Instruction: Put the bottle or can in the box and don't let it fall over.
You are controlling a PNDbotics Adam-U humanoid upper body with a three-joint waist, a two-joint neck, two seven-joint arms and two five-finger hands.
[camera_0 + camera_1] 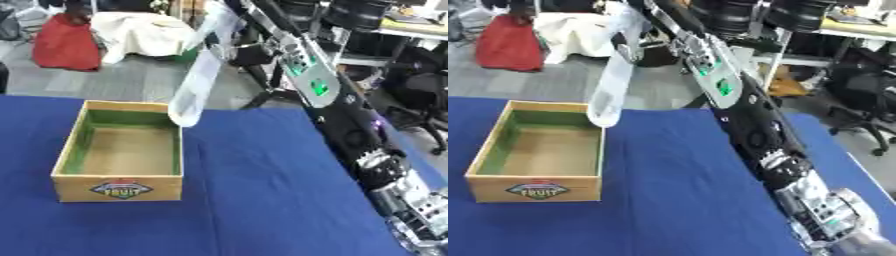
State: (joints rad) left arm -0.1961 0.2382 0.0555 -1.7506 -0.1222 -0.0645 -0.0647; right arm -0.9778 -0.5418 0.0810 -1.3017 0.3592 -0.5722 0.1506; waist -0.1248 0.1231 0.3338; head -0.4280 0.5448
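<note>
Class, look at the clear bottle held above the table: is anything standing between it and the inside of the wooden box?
Nothing visible does. The bottle hangs tilted, its lower end at the far right corner of the box, whose inside is bare. The right hand grips the bottle's upper part.

Head stereo pair: we look moderately down and forward from above. Both eyes share the blue table (254, 200), wooden box (118, 187), our right arm (750, 125); right eye offset slightly.
</note>
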